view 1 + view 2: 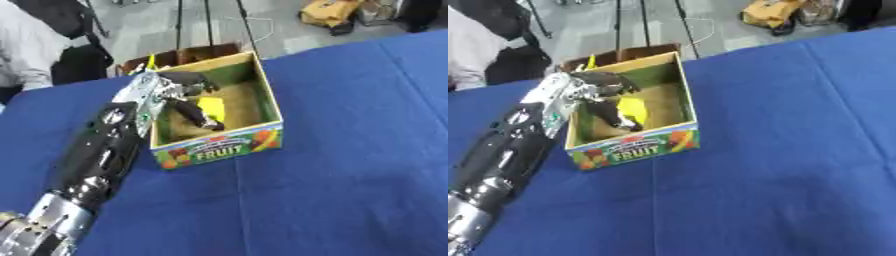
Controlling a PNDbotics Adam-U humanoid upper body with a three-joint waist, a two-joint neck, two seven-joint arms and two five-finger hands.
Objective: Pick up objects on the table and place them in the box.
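Reads "FRUIT" in pale letters on the near wall of the cardboard box [220, 149], with bright fruit pictures either side; smaller print above it too blurred to read. Stands open-topped on the blue table [350, 175], green inside the far wall, brown on the floor. Holds a yellow object [211, 107] — down inside, near the middle. Reaches over the box's left rim: left hand [188, 82], fingers stretched down into the box around the yellow object — gripping or merely touching, cannot tell.

One box [223, 145], one yellow object [211, 107] inside it, and one robot hand [185, 86].
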